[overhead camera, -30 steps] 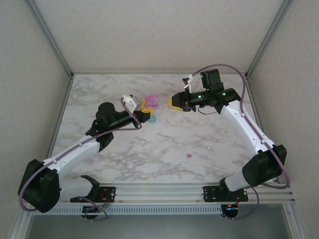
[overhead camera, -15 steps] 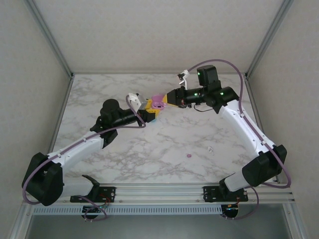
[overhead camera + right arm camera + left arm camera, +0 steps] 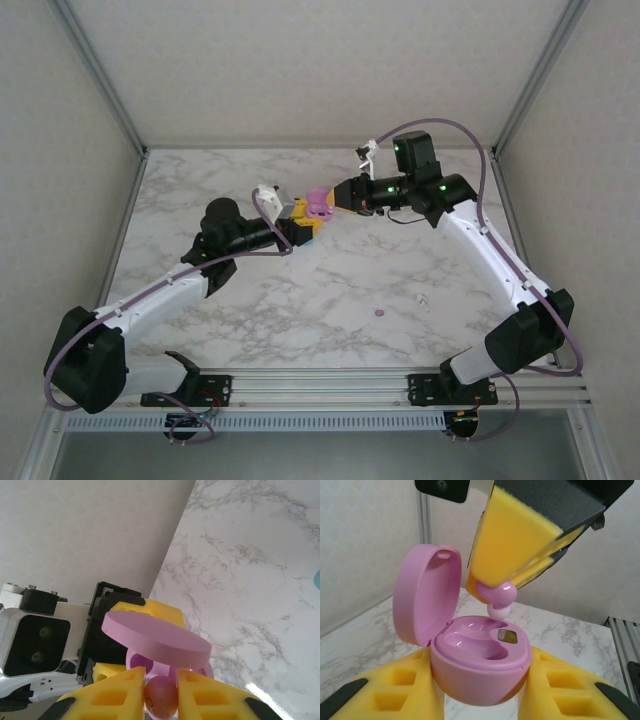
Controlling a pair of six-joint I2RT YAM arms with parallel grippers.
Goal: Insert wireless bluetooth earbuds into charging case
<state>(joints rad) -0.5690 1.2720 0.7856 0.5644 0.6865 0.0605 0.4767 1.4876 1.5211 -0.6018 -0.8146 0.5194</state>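
Pink and glossy, the bud (image 3: 499, 595) hangs just above the case (image 3: 480, 665), touching nothing below; its long axis runs near upright, paler tip aimed down at an empty socket (image 3: 487, 628). Your right pincer (image 3: 161, 692) is pinching it between yellow pads (image 3: 515, 535), so from that pincer the case lies straight below. Your left pincer (image 3: 480, 702) is clamped on the case's sides, holding it above the table (image 3: 330, 290), lid (image 3: 425, 592) tipped back behind the sockets, clear of the bud's way down.
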